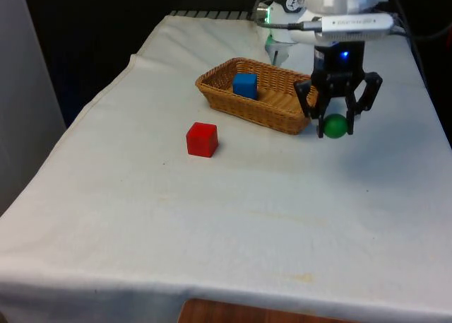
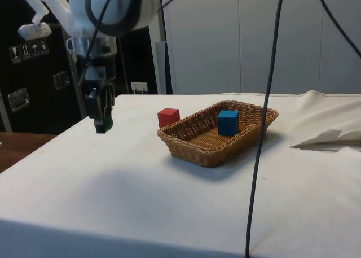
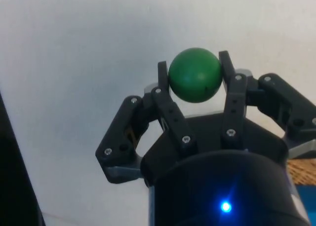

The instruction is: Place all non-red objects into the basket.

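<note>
Gripper [image 1: 337, 122] is closed on the green ball [image 1: 335, 126], which sits pinched between both fingertips [image 3: 163, 70] in the wrist view. In the side view the ball [image 2: 105, 123] hangs clear of the cloth [image 2: 113, 184], so it is lifted. It is held well short of the basket [image 1: 233, 104], toward the front camera and to the front view's right. A blue cube [image 1: 245, 85] already lies inside the basket; a red cube [image 1: 202, 139] stands on the cloth beside it and should stay there.

Assessment: the step in hand appears to be carrying the ball over the rim. Recommended: keep enough height to clear the wicker wall, move over open floor away from the blue cube, lower well in before releasing, since a ball may roll or bounce out.
</note>
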Controlling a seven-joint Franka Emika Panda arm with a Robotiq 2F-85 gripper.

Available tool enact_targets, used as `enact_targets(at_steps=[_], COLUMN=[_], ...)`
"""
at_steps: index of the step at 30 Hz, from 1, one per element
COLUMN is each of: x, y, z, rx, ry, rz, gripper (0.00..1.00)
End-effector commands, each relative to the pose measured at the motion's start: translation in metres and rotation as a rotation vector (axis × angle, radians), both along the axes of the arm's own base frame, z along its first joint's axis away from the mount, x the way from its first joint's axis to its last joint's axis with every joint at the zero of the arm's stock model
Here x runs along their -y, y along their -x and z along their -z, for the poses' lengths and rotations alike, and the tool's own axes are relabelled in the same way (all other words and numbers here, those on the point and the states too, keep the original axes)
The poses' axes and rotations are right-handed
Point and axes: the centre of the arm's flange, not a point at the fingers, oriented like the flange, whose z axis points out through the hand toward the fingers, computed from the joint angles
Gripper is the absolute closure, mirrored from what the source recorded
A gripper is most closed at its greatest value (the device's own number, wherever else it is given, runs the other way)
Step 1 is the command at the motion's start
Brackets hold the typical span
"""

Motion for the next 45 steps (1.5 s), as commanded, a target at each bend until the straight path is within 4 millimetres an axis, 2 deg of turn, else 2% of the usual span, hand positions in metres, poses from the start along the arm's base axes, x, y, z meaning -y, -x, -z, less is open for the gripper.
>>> enact_targets(at_steps=[1,3,4,10,17,20,21,28,35,45], x=[0.001,0.003,0.003,0.008,0.017,0.019,0.024,0.035,0.055,0.069], y=[0.003,0.006,0.005,0.019,0.033,0.034,0.041,0.051,0.069,0.088], z=[-0.006,-0.011,-0.008,-0.03,-0.04,-0.039,-0.042,-0.041,-0.042,-0.04], rx=[0.008,0.011,0.004,0.023,0.026,0.017,0.024,0.007,0.008,-0.005], ry=[-0.012,-0.012,-0.001,-0.015,-0.019,-0.009,-0.026,-0.029,-0.075,-0.091], rz=[-0.005,-0.009,-0.006,-0.024,-0.033,-0.033,-0.038,-0.04,-0.046,-0.05], gripper=[1.0,1.0,1.0,1.0,1.0,1.0,1.0,1.0,1.0,1.0])
